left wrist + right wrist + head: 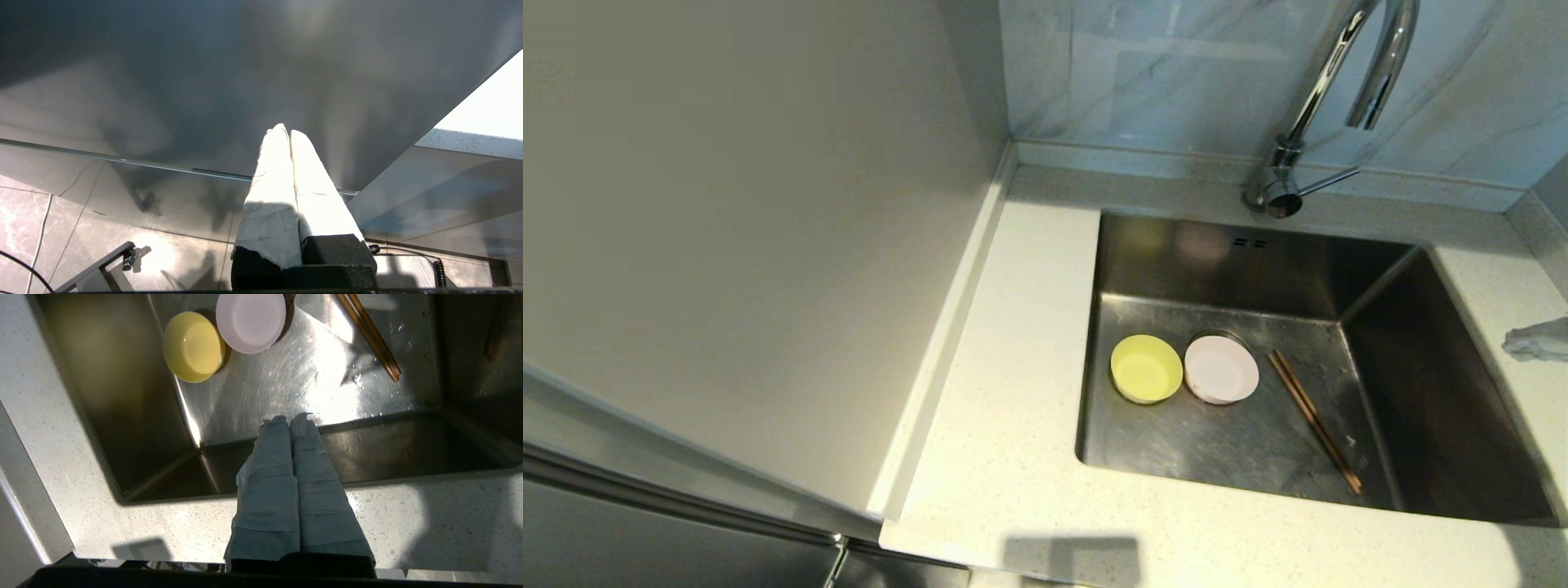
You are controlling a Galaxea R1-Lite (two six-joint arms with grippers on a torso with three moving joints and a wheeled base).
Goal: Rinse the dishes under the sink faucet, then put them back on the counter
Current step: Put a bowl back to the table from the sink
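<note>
On the floor of the steel sink [1241, 441] lie a yellow-green bowl [1146, 368], a pale pink bowl [1221, 370] touching it, and a pair of brown chopsticks [1313, 419] to their right. The chrome faucet [1319, 98] stands behind the basin, no water running. My right gripper [1508, 343] pokes in at the right edge over the counter [1013, 408], shut and empty. In the right wrist view it [289, 418] hovers at the basin's rim, apart from the yellow-green bowl [193, 346], pink bowl [250, 320] and chopsticks [369, 332]. My left gripper [284, 131] is shut, low beside a dark panel.
A plain grey wall panel [752, 245] rises along the counter's left side. A marbled backsplash [1176, 73] closes the back. The drain strainer [1217, 333] peeks out behind the pink bowl. Tiled floor [155, 253] shows below the left arm.
</note>
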